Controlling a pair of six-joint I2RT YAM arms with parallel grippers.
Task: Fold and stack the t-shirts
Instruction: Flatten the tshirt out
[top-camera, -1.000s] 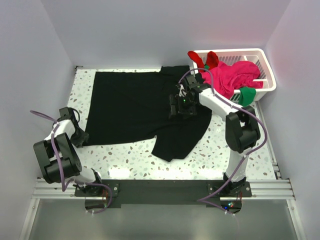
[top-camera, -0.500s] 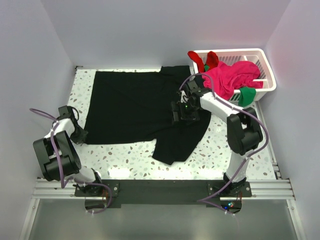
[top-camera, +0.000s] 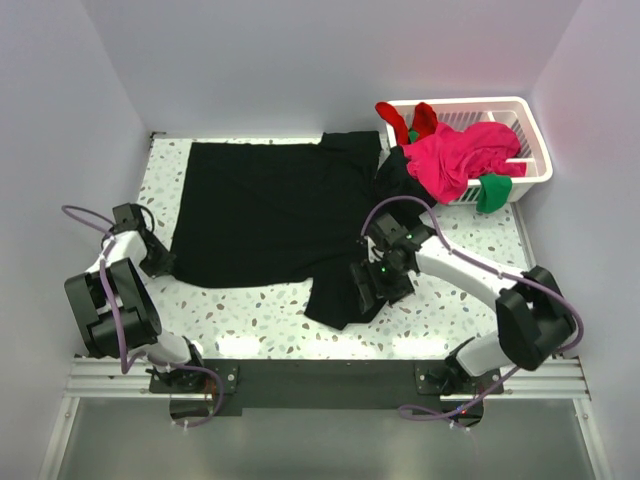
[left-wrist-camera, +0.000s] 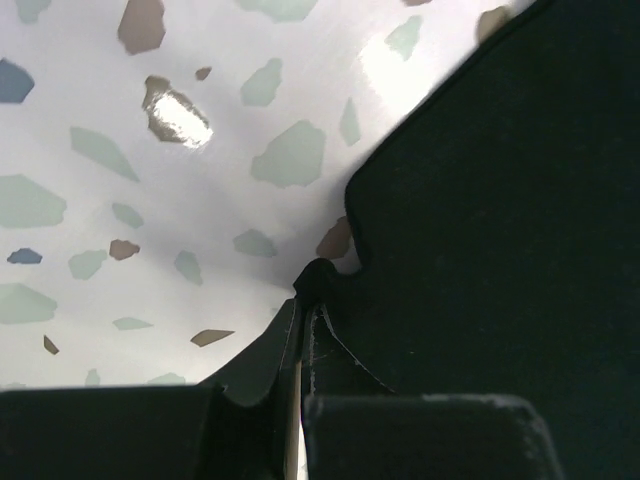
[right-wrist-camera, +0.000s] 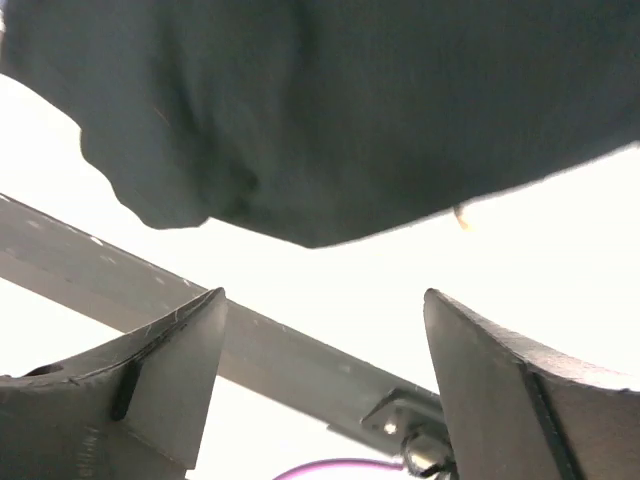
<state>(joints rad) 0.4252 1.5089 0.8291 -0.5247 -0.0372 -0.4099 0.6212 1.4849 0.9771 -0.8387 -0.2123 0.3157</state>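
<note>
My left gripper (left-wrist-camera: 303, 330) is closed tight on a small pinch of cloth at the edge of the large black t-shirt (top-camera: 265, 210), right at the shirt's near left corner, close to the left edge of the speckled table (top-camera: 250, 310). The two fingers meet with only that nub of fabric between their tips.

The shirt lies spread flat from the back left of the table toward the middle. One rumpled flap of it reaches toward the near edge.

My right gripper (top-camera: 372, 288) hangs low over that flap with its fingers well apart and nothing between them. In my right wrist view the dark cloth lies just ahead of the fingertips, with a metal rail (right-wrist-camera: 300, 365) below.

At the back right corner stands a white slatted basket (top-camera: 530, 130). It holds a magenta-pink shirt (top-camera: 460, 155) and a red shirt (top-camera: 420, 118), and a green shirt (top-camera: 492, 190) hangs over its near rim.
</note>
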